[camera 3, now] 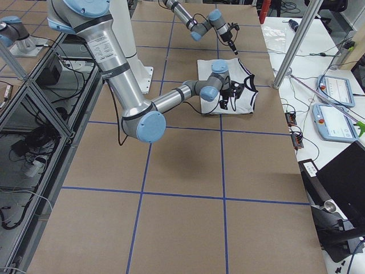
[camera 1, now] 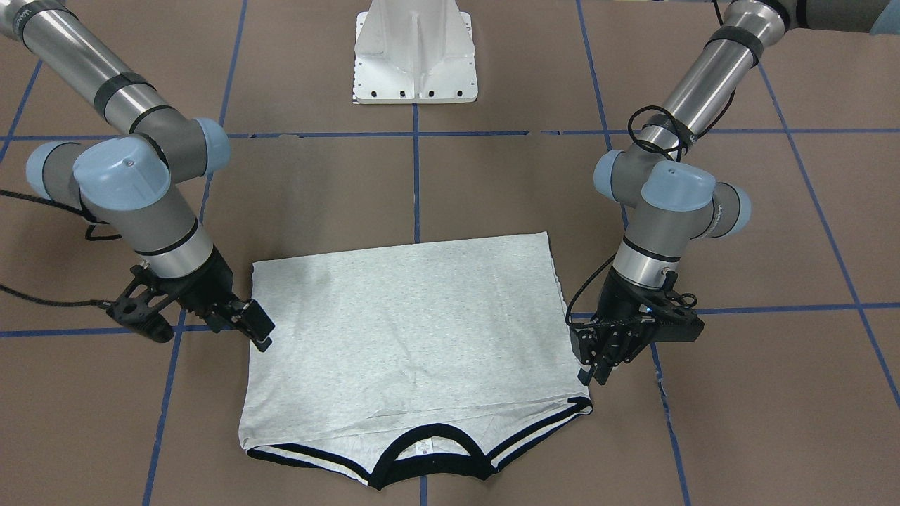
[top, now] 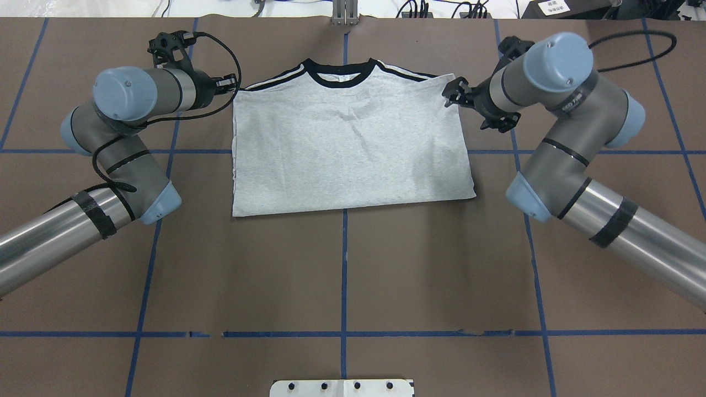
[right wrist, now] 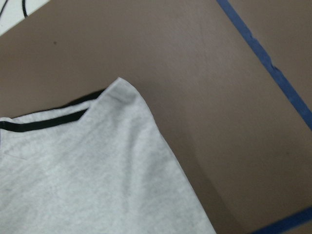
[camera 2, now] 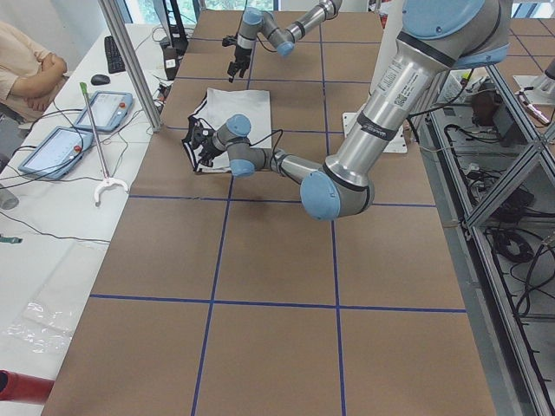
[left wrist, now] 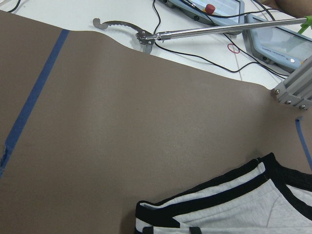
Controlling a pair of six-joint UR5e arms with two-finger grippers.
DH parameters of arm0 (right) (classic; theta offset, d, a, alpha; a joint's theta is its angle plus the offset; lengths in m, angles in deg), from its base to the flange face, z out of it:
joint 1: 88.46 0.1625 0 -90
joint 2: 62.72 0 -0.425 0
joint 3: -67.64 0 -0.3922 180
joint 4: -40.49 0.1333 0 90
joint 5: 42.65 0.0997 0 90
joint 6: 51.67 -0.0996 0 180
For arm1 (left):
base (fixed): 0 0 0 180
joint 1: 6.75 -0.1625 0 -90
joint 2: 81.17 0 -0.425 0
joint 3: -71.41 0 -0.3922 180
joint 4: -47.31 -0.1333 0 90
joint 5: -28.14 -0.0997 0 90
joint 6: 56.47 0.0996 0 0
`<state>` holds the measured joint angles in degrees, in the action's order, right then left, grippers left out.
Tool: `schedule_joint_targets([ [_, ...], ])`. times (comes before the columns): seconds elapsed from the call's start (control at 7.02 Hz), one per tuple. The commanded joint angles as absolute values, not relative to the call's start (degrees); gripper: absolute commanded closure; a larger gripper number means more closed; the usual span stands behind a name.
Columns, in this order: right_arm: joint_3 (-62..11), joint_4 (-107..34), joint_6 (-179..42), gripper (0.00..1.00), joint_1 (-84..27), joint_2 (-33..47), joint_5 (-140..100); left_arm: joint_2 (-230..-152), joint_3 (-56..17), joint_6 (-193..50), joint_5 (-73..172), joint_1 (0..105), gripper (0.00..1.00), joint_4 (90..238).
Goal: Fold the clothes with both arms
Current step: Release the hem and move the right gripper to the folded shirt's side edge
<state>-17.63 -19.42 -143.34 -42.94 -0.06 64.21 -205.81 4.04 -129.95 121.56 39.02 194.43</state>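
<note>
The left pincer (camera 1: pixel 593 362) looks partly open and the right pincer (camera 1: pixel 253 327) spread, both empty, with the shirt (camera 1: pixel 415 330) between them. One may grab only the top layer, so the fold goes crooked.

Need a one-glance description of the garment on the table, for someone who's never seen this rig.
On the brown table with its blue tape grid, look across from the white pedestal base, between the left gripper and the right gripper. The T-shirt lies flat as a rough rectangle, the only cloth there: light heather-grey with a black collar and black shoulder stripes.
</note>
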Motion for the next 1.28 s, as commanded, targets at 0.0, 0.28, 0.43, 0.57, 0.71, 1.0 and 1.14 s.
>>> schedule_joint_targets([
  [0.0,-22.61,-19.27,-152.80,0.00,-48.54,5.90,61.15,-205.88,3.73,-129.95,121.57,39.04,0.63,194.53],
  [0.28,-23.24,-19.36,-153.54,0.01,-49.70,7.50,61.06,-205.97,3.56,-129.95,121.57,39.13,0.62,194.62],
  [0.43,-23.24,-19.36,-153.89,0.11,-49.96,7.68,61.06,-205.97,3.12,-130.03,121.57,39.13,0.62,194.70],
  [0.57,-23.33,-19.36,-155.11,0.28,-50.66,7.68,61.15,-205.88,2.59,-129.95,121.57,39.22,0.62,194.79],
  [0.71,-23.33,-19.36,-155.21,0.51,-51.19,7.68,61.06,-205.80,2.41,-129.95,121.57,39.22,0.61,194.71],
  [1.0,-24.37,-19.36,-154.95,1.00,-51.28,8.11,61.41,-205.79,2.41,-129.95,121.57,39.22,0.61,194.79],
  [1.14,-25.69,-19.36,-154.68,1.00,-51.28,8.90,61.68,-205.80,2.41,-129.95,121.57,39.22,0.61,194.79],
])
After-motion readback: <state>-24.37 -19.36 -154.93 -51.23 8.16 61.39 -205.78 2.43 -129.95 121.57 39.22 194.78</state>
